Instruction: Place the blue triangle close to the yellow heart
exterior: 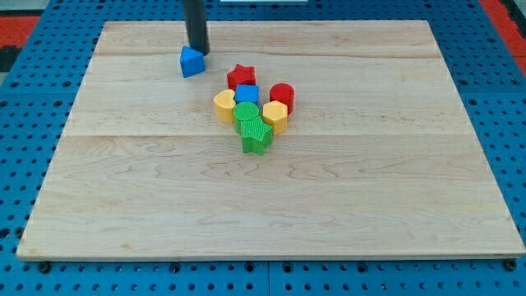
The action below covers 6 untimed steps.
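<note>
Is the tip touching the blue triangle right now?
Cannot tell. In the camera view my tip meets the upper edge of the blue triangle with no visible gap, but overlap could hide one.

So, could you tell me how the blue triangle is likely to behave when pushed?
The blue triangle looks rigid and flat-based, so it probably slides rather than rolls. My tip touches near one corner, so it may twist.

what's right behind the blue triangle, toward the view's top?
My tip stands just behind the blue triangle, at its top-right edge. Whether they touch cannot be told; the board directly behind the rod is covered.
</note>
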Motion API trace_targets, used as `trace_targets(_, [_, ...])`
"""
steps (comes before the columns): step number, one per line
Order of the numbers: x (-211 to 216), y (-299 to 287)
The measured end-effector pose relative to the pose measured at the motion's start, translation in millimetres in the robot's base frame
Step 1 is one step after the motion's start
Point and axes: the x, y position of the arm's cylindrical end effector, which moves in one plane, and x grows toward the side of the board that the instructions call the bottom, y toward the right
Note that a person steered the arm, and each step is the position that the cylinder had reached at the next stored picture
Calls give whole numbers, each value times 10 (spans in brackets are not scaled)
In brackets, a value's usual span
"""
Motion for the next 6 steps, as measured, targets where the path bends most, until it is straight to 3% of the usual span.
trace_targets(1, [-193,-717])
trace_targets(2, [123,-454])
trace_targets(3, [175,424])
trace_targets(4, [683,348])
trace_targets(6, [756,374])
